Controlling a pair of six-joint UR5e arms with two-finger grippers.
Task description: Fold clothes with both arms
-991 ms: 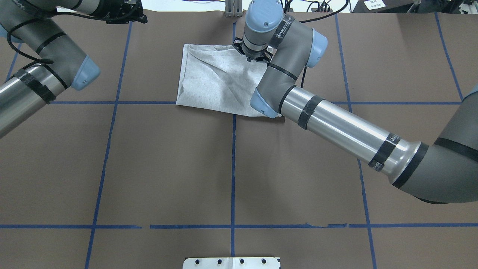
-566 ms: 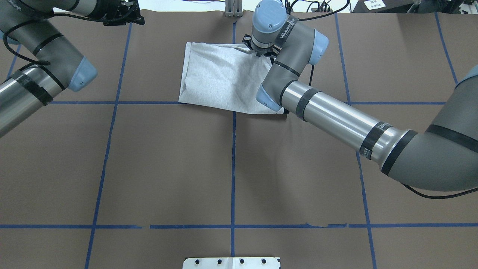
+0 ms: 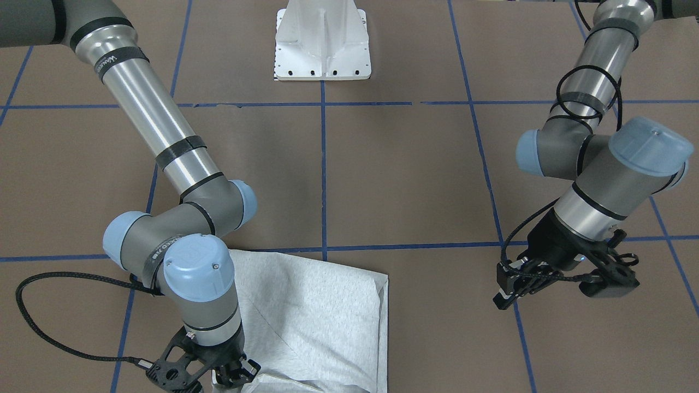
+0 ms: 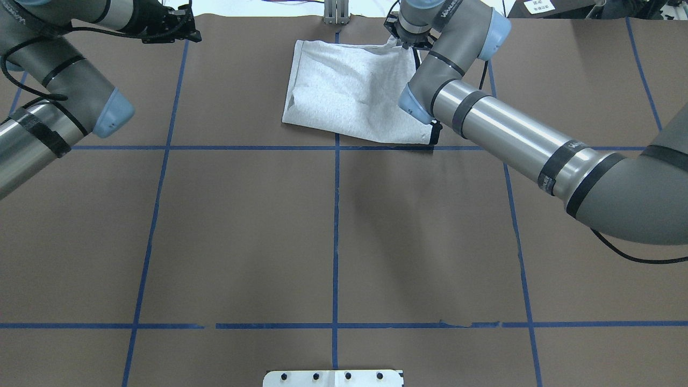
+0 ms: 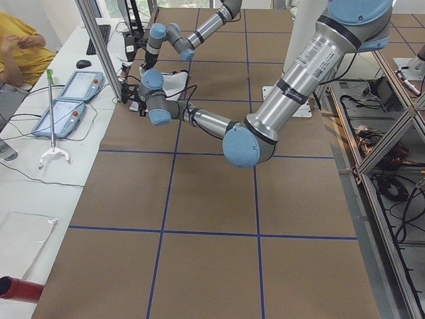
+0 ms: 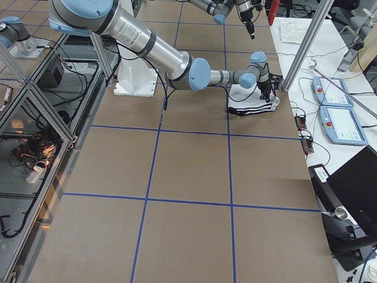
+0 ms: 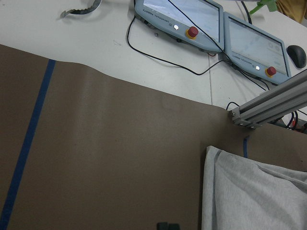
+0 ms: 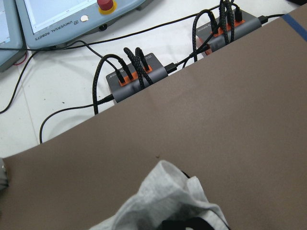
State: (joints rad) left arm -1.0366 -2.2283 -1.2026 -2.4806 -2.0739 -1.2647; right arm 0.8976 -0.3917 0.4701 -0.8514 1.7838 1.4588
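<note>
Shirt [image 4: 349, 97]: soft, light, limp cloth; likely to sag wherever unsupported.
Right gripper [image 4: 404, 44]: clenched on a bunched shirt corner.
Rest of shirt: lies on the worktop [image 4: 333, 226], leftward of that gripper.
Left gripper [image 7: 168, 226]: closed, empty, well apart.
Hold: pinch corners or edges.

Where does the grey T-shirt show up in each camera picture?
Front-facing: T-shirt at bottom edge, left of centre.
Overhead: top centre.
Exterior left: far, upper left.
Exterior right: far, upper right.
Left wrist: bottom right corner.
Right wrist: bottom centre, bunched.
Landmark: blue centre tape line running under it.
</note>
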